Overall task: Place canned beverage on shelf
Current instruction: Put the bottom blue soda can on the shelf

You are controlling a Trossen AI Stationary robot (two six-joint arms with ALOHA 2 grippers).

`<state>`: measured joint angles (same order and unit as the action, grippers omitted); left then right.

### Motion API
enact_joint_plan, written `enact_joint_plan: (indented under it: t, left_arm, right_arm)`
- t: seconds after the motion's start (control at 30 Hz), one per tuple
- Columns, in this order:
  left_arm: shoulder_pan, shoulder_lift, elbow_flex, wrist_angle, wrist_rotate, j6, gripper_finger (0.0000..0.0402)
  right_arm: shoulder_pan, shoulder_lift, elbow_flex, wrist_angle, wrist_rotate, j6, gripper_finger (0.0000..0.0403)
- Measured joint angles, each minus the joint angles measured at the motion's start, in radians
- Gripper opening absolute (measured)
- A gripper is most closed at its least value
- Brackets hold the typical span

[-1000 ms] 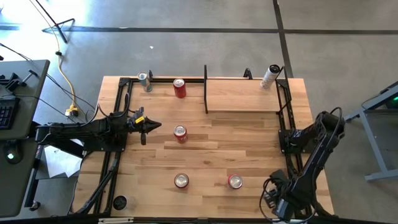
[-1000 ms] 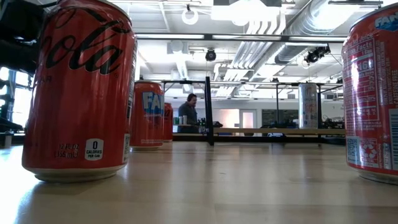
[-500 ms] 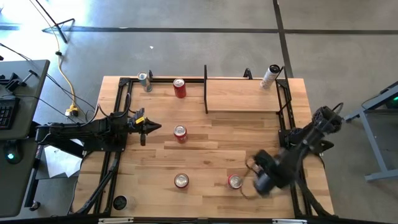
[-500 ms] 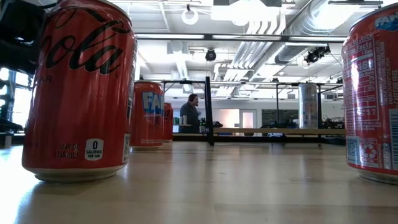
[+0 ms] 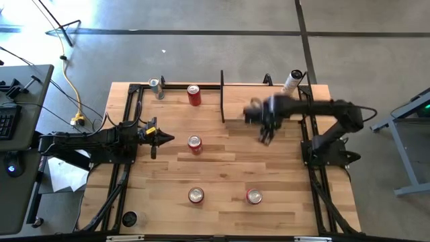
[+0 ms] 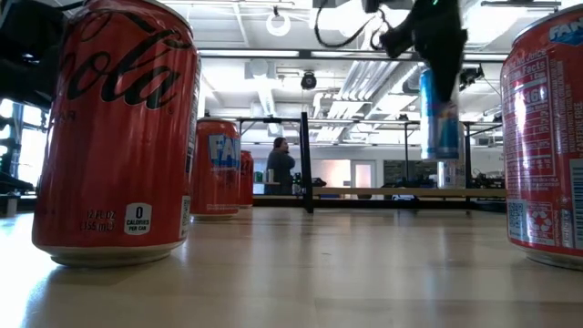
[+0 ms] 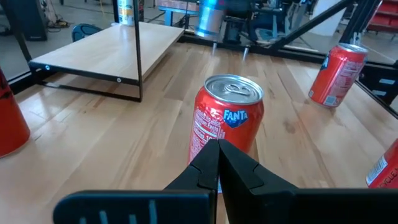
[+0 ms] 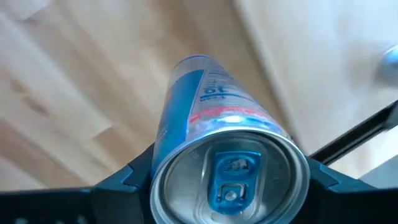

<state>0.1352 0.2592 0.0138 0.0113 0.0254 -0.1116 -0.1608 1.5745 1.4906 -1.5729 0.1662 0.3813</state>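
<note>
My right gripper [image 5: 263, 124] is shut on a slim blue and silver can [image 8: 211, 143] above the table, just in front of the shelf [image 5: 262, 102]. The shelf is a light-wood ledge with an upright black divider [image 5: 222, 96] at its left end. In the low view the can [image 6: 440, 114] hangs upright under the gripper [image 6: 435, 36]. A white can [image 5: 292, 83] stands at the shelf's far right corner. My left gripper [image 5: 161, 139] is shut and empty at the table's left, pointing at a red Fanta can [image 7: 227, 118]. My right gripper pinches the blue can between its two fingers [image 8: 134, 177], on opposite sides of its wall just below the top rim [image 8: 163, 163]. The fingers come from above, pointing down. The can hangs upright below them, lifted clear of the table.
Red cans stand on the table at the middle [image 5: 195, 144], near middle [image 5: 195, 195], near right [image 5: 254, 195] and far edge [image 5: 194, 95]. A small silver can [image 5: 156, 87] stands at the far left. Black frame bars [image 5: 127, 128] run along the table's sides.
My right arm has swung from the table's near right corner toward the far edge, passing over the near right red can, and now reaches to the front of the shelf with the blue can held upright above the table.
</note>
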Motion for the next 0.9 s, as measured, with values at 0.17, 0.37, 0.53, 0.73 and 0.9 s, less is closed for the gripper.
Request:
enact_joint_plan:
  t: [0.17, 0.37, 0.53, 0.73, 0.9]
  left_arm:
    - [0.000, 0.000, 0.000, 0.000, -0.003, -0.015, 0.0000]
    - [0.000, 0.000, 0.000, 0.007, -0.011, -0.022, 0.0000]
    - [0.000, 0.000, 0.000, 0.009, -0.011, -0.034, 0.0000]
    - [0.000, 0.000, 0.000, 0.009, -0.011, -0.026, 0.0000]
    - [0.000, 0.000, 0.000, 0.009, -0.011, -0.017, 0.0000]
  right_arm:
    - [-0.278, 0.013, 0.090, 0.017, -0.001, -0.325, 0.0215]
    - [-0.507, 0.119, 0.272, -0.003, 0.035, -0.622, 0.0215]
    - [-0.619, 0.241, 0.404, 0.002, 0.037, -0.769, 0.0215]
    - [-0.702, 0.353, 0.441, 0.005, 0.027, -0.832, 0.0215]
    - [-0.739, 0.364, 0.442, 0.029, 0.018, -0.835, 0.0215]
